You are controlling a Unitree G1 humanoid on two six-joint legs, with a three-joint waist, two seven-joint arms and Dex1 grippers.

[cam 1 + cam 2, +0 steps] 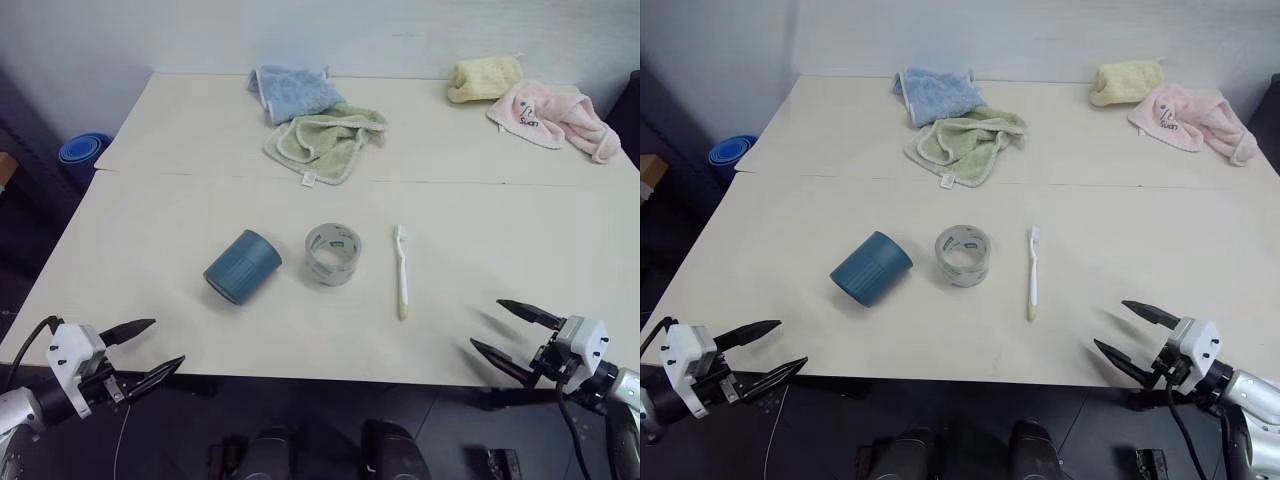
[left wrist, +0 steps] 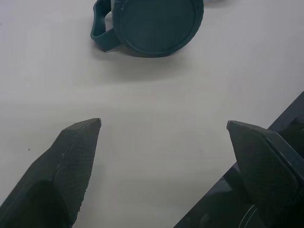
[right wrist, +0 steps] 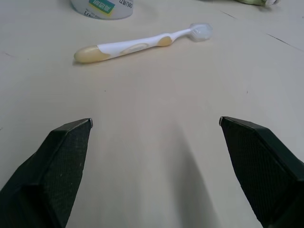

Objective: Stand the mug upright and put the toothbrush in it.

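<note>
Lying on its side near the middle of the pale desk [image 1: 150, 250], the dark teal mug [image 1: 242, 266] has its flat base turned toward the near left edge and its mouth pointing away toward the far right; in the left wrist view its small handle sticks out to one side of the round base. Just to the right of the mug, close but apart from it, a grey-white roll of tape [image 1: 333, 254] stands on its edge ring-up, with a small printed label on its side. Further right again, a little way from the tape, the toothbrush [image 1: 401, 271] lies flat on the desk, its white bristle head at the far end and its cream-yellow handle end toward the near edge. The left pincer [image 1: 143, 352] hangs at the near left corner of the desk, its two black fingers spread wide and holding nothing, aimed toward the mug, which is well apart from it. The right pincer [image 1: 512, 332] sits at the near right edge, also wide apart and empty, aimed toward the toothbrush. At the far side of the desk lie a blue cloth [image 1: 292, 92], a green cloth [image 1: 325, 141] overlapping it, a yellow cloth [image 1: 484, 78] and a pink cloth [image 1: 552, 118] touching the yellow one.
</note>
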